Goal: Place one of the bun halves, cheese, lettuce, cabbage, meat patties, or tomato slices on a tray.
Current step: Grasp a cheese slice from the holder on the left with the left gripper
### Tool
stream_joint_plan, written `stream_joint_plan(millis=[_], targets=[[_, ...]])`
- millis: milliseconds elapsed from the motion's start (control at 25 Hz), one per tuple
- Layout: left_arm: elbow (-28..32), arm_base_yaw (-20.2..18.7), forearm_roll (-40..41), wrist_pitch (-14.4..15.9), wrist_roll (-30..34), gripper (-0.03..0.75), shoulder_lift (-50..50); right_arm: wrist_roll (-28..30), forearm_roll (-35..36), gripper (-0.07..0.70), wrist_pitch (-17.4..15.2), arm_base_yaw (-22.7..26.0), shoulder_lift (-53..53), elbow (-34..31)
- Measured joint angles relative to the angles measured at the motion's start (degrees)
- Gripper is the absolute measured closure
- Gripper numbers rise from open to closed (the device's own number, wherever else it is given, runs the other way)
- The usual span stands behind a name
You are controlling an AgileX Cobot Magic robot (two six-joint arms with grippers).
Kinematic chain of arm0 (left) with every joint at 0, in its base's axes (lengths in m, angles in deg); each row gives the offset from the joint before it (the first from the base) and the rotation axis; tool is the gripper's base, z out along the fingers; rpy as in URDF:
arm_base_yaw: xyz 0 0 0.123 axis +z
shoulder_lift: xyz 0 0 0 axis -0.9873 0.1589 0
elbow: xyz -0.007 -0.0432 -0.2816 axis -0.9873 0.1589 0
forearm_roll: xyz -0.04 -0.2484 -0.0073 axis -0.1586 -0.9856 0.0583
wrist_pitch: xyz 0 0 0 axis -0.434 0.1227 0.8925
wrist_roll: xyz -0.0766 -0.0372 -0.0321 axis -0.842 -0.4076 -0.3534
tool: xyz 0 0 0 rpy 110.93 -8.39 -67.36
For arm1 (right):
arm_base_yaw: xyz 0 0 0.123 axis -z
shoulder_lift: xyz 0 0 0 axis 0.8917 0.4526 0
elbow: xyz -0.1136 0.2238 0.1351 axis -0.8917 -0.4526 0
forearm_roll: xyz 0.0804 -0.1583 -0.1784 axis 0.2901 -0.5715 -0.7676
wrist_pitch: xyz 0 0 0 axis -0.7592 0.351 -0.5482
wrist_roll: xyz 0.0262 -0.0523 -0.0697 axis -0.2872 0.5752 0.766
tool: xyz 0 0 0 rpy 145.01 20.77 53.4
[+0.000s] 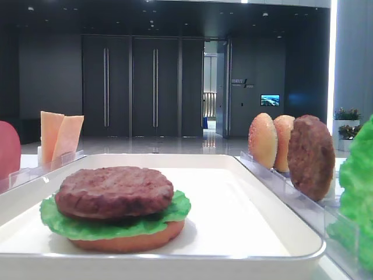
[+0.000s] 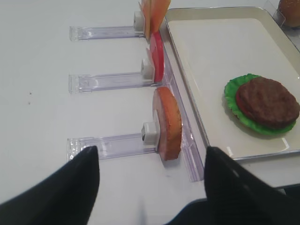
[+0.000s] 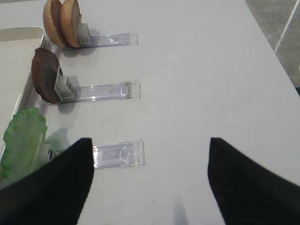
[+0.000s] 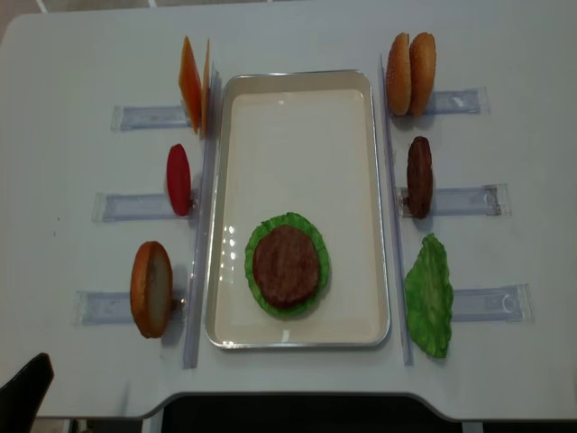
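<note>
The white tray (image 4: 297, 117) holds a stack near its front: flat bun bottom (image 1: 128, 240), green lettuce (image 4: 261, 239), brown meat patty (image 4: 286, 264). Left of the tray stand two cheese slices (image 4: 191, 83), a red tomato slice (image 4: 178, 179) and a bun half (image 4: 151, 289). On the right stand two bun halves (image 4: 410, 74), another patty (image 4: 419, 176) and a lettuce leaf (image 4: 429, 295). My left gripper (image 2: 150, 157) hangs open over the table just short of the left bun half (image 2: 168, 123). My right gripper (image 3: 150, 145) is open and empty, near the right lettuce (image 3: 23, 138).
Clear plastic racks (image 4: 135, 206) lie on the white table (image 4: 81, 162) on both sides of the tray, each holding its piece upright against the tray's edge. The table's front edge (image 4: 288, 395) runs just below the tray.
</note>
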Motion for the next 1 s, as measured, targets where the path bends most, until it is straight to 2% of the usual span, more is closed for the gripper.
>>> stream_joint_plan(millis=[160, 440, 1000], targets=[[0.0, 0.0, 0.0, -0.04, -0.13, 0.181, 1.8, 0.0, 0.0, 0.141, 0.0, 0.0, 0.0, 0.0], [-1.98, 0.0, 0.46, -0.15, -0.72, 0.181, 13.12, 0.0, 0.0, 0.142, 0.0, 0.0, 0.0, 0.0], [-19.9, 0.0, 1.5, -0.36, -3.64, 0.209, 44.51, 0.0, 0.0, 0.144, 0.0, 0.0, 0.0, 0.0]])
